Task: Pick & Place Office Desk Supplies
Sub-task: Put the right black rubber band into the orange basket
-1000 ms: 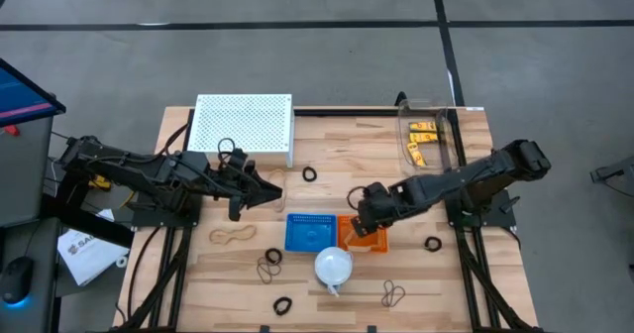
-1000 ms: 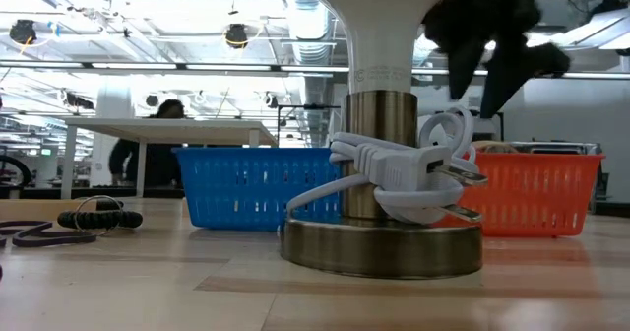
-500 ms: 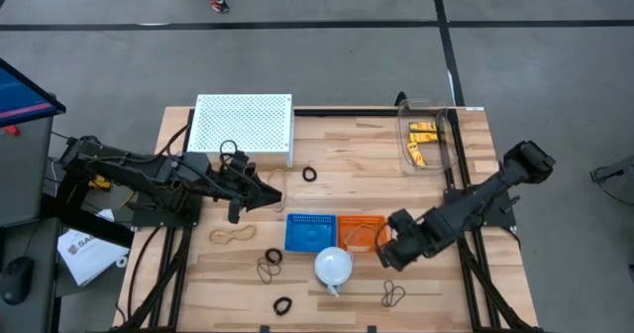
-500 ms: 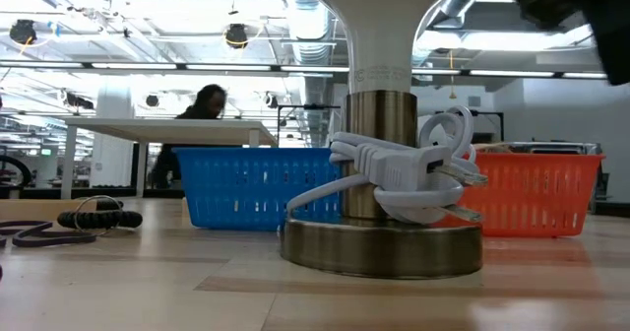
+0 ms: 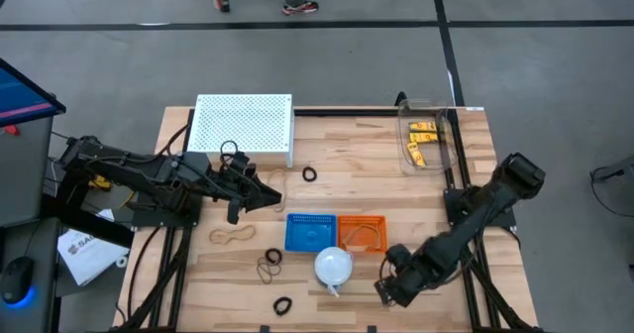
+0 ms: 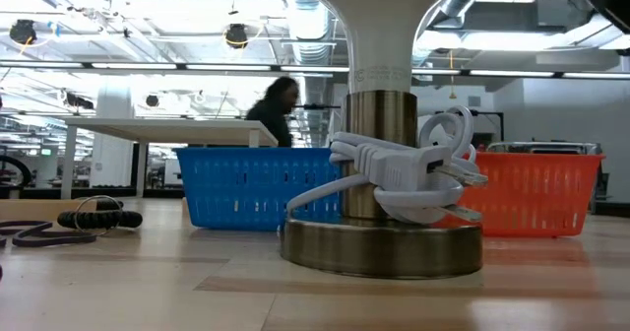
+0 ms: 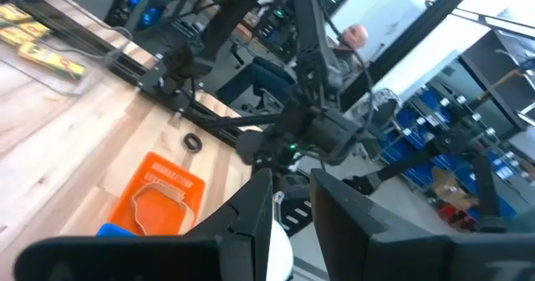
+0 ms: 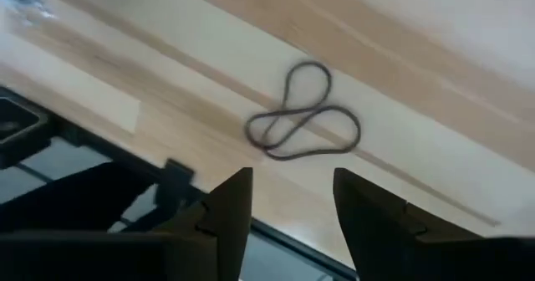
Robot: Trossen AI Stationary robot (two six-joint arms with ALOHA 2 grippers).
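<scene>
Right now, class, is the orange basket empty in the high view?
No: a tan rubber-band loop lies inside the orange basket.

Grey floor point(image 5: 327, 65) (black tape lines); light wood table point(image 6: 162, 131), bright ceiling lights

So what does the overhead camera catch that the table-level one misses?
Only the high view shows both arms, the left gripper hovering mid-table and the right gripper near the front edge, plus the white perforated box, the clear tray of yellow clips and a tan rubber band. Only the low view shows the lamp's coiled white cord. Both show the blue basket and orange basket.
</scene>
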